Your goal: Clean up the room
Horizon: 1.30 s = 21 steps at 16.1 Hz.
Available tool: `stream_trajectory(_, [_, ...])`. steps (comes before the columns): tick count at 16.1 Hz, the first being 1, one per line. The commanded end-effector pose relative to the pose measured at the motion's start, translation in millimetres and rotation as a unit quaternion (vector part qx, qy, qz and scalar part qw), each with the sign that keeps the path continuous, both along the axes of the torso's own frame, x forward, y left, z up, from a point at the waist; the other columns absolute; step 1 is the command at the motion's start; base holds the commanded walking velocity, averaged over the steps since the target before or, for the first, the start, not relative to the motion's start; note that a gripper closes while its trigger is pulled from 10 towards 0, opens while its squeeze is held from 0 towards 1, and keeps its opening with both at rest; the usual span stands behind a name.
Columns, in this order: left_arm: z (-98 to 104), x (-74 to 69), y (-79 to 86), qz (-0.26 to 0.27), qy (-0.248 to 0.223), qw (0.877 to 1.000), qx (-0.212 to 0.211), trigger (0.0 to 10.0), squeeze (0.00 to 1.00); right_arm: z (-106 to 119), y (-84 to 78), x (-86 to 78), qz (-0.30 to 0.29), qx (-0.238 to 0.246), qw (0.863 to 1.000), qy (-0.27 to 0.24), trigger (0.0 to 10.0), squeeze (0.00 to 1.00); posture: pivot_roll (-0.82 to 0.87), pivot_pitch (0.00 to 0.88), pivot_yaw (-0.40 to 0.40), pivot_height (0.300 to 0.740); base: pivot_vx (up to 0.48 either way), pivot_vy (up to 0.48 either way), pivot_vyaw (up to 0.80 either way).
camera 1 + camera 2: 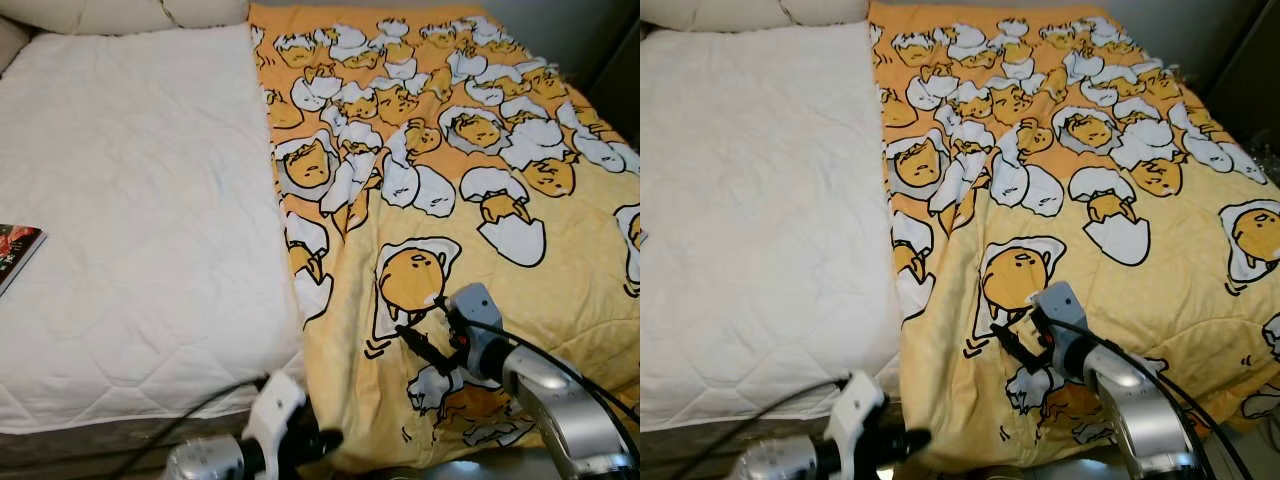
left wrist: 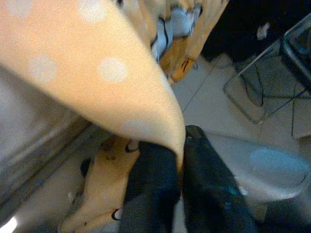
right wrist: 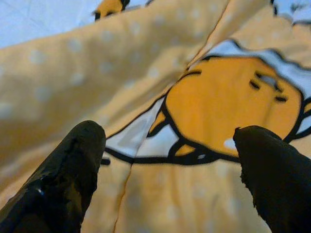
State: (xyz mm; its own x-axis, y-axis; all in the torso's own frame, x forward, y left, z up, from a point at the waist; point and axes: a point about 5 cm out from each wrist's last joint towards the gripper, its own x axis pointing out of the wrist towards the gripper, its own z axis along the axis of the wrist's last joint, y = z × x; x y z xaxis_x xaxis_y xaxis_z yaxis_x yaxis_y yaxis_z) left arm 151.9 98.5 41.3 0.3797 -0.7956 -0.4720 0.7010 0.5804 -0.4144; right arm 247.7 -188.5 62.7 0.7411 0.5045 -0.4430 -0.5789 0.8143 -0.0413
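Note:
A yellow blanket (image 1: 470, 200) printed with egg cartoons covers the right half of the bed, and its near edge hangs over the foot. At the bed's near edge my left gripper (image 1: 325, 440) is shut on the blanket's lower left corner (image 2: 160, 121); the cloth is pinched between the black fingers (image 2: 150, 184). My right gripper (image 1: 420, 322) hovers just above the blanket near its front, beside a large egg figure (image 3: 233, 107). It is open, with nothing between its fingers (image 3: 77, 160).
The bed's left half is bare white quilted mattress (image 1: 140, 230), with pillows (image 1: 120, 12) at the head. A book (image 1: 15, 250) lies at the mattress's left edge. Below the bed are tiled floor (image 2: 214, 97) and a metal wire frame (image 2: 252, 92).

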Motion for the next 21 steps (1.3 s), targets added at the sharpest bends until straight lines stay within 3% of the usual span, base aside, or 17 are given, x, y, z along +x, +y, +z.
stream_trajectory(1, [5.8,1.1,0.1,-0.010,-0.002,1.000,-0.008,10.0,1.00,-1.1,-1.0,1.2,0.003,-0.005,1.000,-0.001,10.0,0.00,-0.06,0.022,-0.045,0.740,0.000,0.000,0.00])
stream_trajectory(8, [14.6,6.7,15.7,-0.061,-0.010,0.998,-0.022,10.0,1.00,-0.5,-3.3,5.5,0.003,-0.007,1.000,-0.013,10.0,0.00,-0.07,0.000,-0.043,0.740,0.000,0.000,0.00])
stream_trajectory(11, [15.5,27.5,28.8,-0.014,-0.046,0.999,0.000,10.0,1.00,-0.8,-2.3,5.9,-0.003,-0.005,1.000,-0.018,10.0,0.00,-0.07,0.000,-0.033,0.740,0.000,0.000,0.00])
stream_trajectory(14, [15.4,62.5,38.1,0.076,-0.124,0.988,0.052,10.0,1.00,-3.9,-1.0,9.6,-0.032,0.003,0.999,-0.027,10.0,0.00,-0.07,0.000,-0.014,0.740,0.000,0.000,0.00])
stream_trajectory(15, [15.6,70.3,37.8,0.102,-0.146,0.982,0.064,10.0,1.00,-5.8,-1.9,10.1,-0.045,0.002,0.999,-0.026,10.0,0.00,-0.07,0.000,-0.009,0.740,0.000,0.000,0.00])
stream_trajectory(16, [17.7,81.7,38.9,0.151,-0.183,0.967,0.089,10.0,1.00,-6.6,-3.3,12.2,-0.071,0.003,0.997,-0.031,10.0,0.00,-0.07,0.000,-0.002,0.740,0.000,0.000,0.00])
stream_trajectory(18, [27.8,104.1,53.1,0.284,-0.227,0.926,0.100,10.0,1.00,-7.8,-4.0,20.8,-0.162,0.023,0.986,-0.040,10.0,0.00,-0.05,0.000,-0.009,0.740,0.000,0.000,0.00])
stream_trajectory(20, [35.8,113.2,71.6,0.350,-0.241,0.898,0.116,10.0,0.98,-10.7,-3.9,25.3,-0.234,0.049,0.970,-0.044,10.0,0.00,-0.03,0.000,-0.014,0.740,0.000,-0.195,0.00])
stream_trajectory(21, [36.6,114.8,75.4,0.363,-0.242,0.892,0.118,10.0,0.97,-11.5,-3.7,26.1,-0.249,0.059,0.966,-0.044,10.0,0.00,-0.03,0.000,-0.014,0.740,0.000,-0.431,0.00])
